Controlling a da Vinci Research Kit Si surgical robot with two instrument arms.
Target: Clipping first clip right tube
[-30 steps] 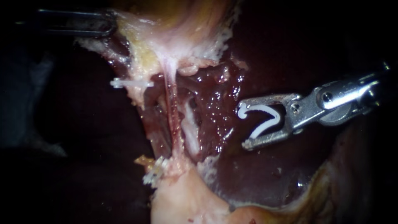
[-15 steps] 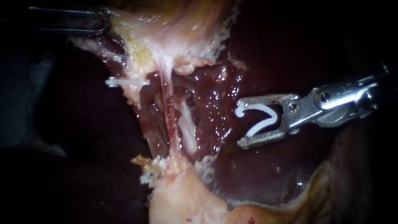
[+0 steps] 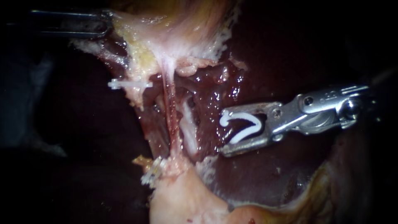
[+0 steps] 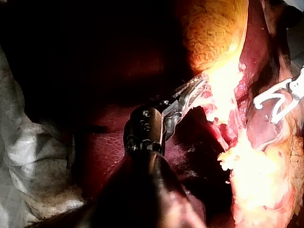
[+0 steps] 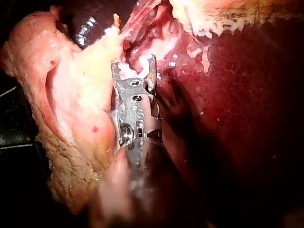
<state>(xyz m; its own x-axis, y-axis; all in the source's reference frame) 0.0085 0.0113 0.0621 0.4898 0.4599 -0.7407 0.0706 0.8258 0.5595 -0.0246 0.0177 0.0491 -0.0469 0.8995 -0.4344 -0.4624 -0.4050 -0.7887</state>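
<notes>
Nearest the camera, the right instrument (image 3: 223, 132) comes in from three o'clock. Its jaws are spread wide and cradle a white clip (image 3: 244, 134), which sits open between them and touches both; nothing else is caught. Just past its tips, toward nine o'clock, stands the right tube (image 3: 188, 128). I take this to be the reddish strand running from twelve to six o'clock beside a pale streak on the liver behind. Clip and tube are near but apart. The tube looks soft, wet, slippery and light, and likely to tear, so I judge it should not be tugged. The clip's mouth should slide across a bare stretch about midway along the tube, clear of the glistening liver (image 3: 257, 174) behind, with both clip ends past the far side before closing. An upper clip (image 3: 130, 84) at ten o'clock of the tube and a lower clip (image 3: 152, 173) at seven o'clock already sit closed on tissue beside the tube. Farthest off, at eleven o'clock, the left instrument (image 3: 105, 25) has its jaws pinched on the pale edge of the gallbladder (image 3: 178, 37), which seems to keep the tube taut. Compared with a second ago, the right instrument has travelled toward nine o'clock, closing much of the gap to the tube, and its shaft lies flatter. The white clip is as open as before, and the left instrument and both seated clips have not shifted against the tissue.
</notes>
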